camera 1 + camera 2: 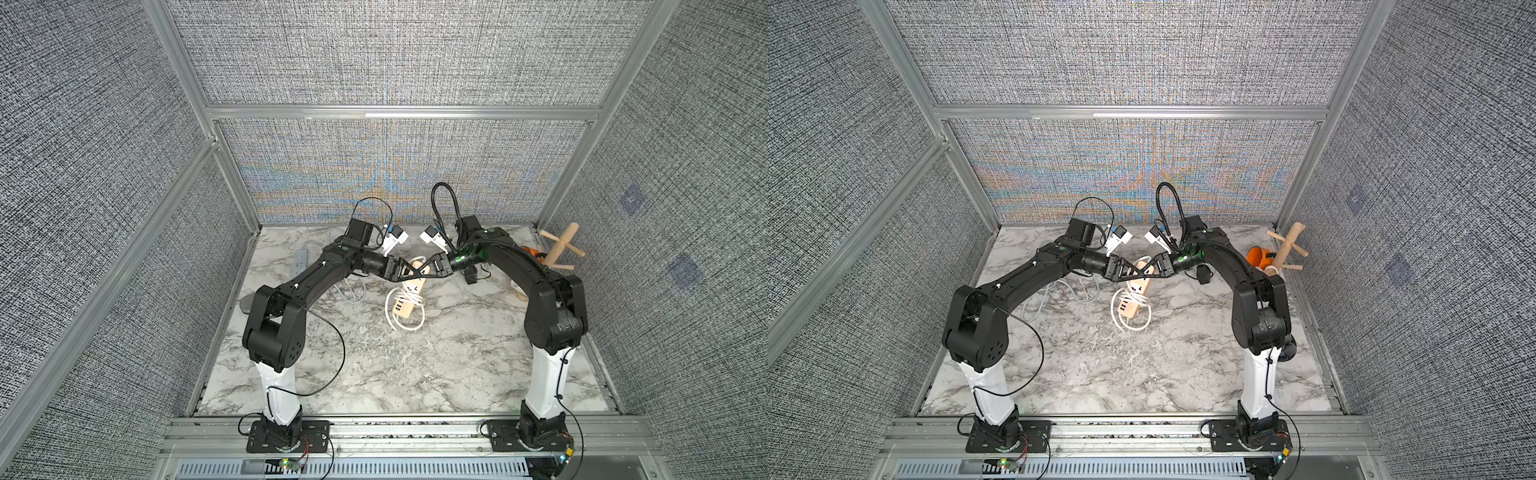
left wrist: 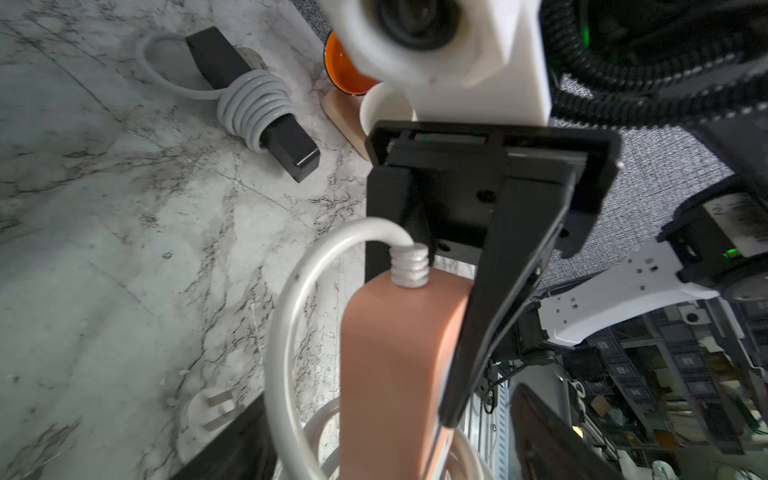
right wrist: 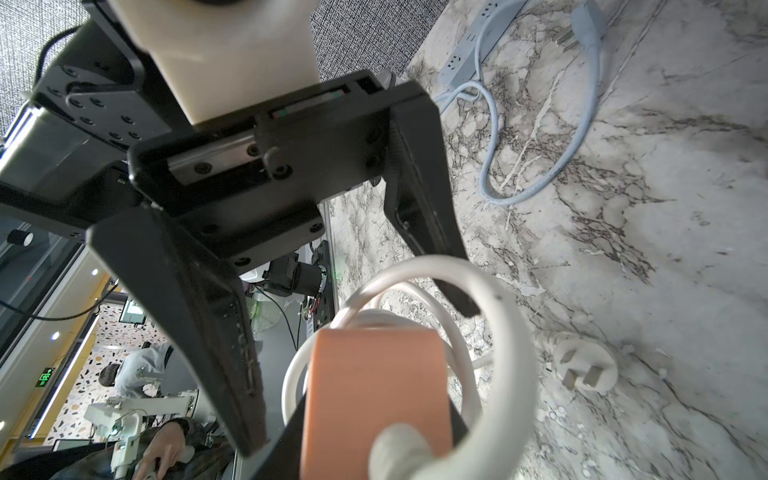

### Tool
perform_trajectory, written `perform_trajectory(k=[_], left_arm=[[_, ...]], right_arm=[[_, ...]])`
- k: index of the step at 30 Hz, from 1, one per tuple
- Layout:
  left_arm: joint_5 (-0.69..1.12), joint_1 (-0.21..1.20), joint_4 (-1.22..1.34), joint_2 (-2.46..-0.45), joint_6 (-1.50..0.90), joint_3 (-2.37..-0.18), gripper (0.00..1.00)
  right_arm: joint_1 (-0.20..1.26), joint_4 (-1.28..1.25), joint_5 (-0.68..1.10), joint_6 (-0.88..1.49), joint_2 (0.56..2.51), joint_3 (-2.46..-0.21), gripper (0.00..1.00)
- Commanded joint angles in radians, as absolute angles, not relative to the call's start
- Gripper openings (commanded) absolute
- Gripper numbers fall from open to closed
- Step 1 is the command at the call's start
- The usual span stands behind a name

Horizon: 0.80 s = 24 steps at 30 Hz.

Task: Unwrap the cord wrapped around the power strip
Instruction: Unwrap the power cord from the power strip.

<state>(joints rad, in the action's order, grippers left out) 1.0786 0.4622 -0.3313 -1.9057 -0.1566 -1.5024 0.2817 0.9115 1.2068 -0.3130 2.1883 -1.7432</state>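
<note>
Right gripper (image 1: 424, 272) pinches the far, cord-exit end of the power strip (image 2: 395, 365), whose long axis slopes down toward the robot's base. The low end hangs above the table (image 1: 374, 374). The cord (image 3: 511, 353) loops loosely round it and the plug (image 3: 582, 370) lies free. Left gripper (image 1: 410, 273) spread and nearer the top loop, one finger (image 3: 436, 249) apparently inside it; judged next: draw that loop off endwise

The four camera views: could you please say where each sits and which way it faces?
Top views: high behind the robot, looking down at the table; left arm, right arm show.
Left wrist: on left arm, facing the right gripper holding the power strip.
Right wrist: on right arm, facing the open left gripper.
Wrist views share the power strip.
</note>
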Motion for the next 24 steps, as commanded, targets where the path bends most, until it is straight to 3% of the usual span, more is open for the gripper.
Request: perform_trajectory(k=[1, 9, 18, 21, 24], left_arm=[[1.183, 0.460, -0.261, -1.911, -0.186, -1.490, 0.69], [1.267, 0.462, -0.220, -1.928, -0.179, -1.433, 0.62], [1.181, 0.459, -0.212, -1.960, -0.245, -1.460, 0.20], [1.152, 0.453, -0.145, -1.978, -0.341, -1.449, 0.04], [1.114, 0.442, -0.062, -2.015, -0.457, -1.430, 0.00]], right_arm=[[0.282, 1.012, 1.312, -0.448, 2.212, -1.792, 0.08], [0.284, 1.056, 1.337, -0.450, 2.263, -1.892, 0.08], [0.297, 1.001, 1.287, -0.383, 2.269, -1.880, 0.10], [0.298, 0.932, 1.229, -0.297, 2.258, -1.863, 0.28], [0.289, 0.822, 1.125, -0.167, 2.226, -1.842, 0.62]])
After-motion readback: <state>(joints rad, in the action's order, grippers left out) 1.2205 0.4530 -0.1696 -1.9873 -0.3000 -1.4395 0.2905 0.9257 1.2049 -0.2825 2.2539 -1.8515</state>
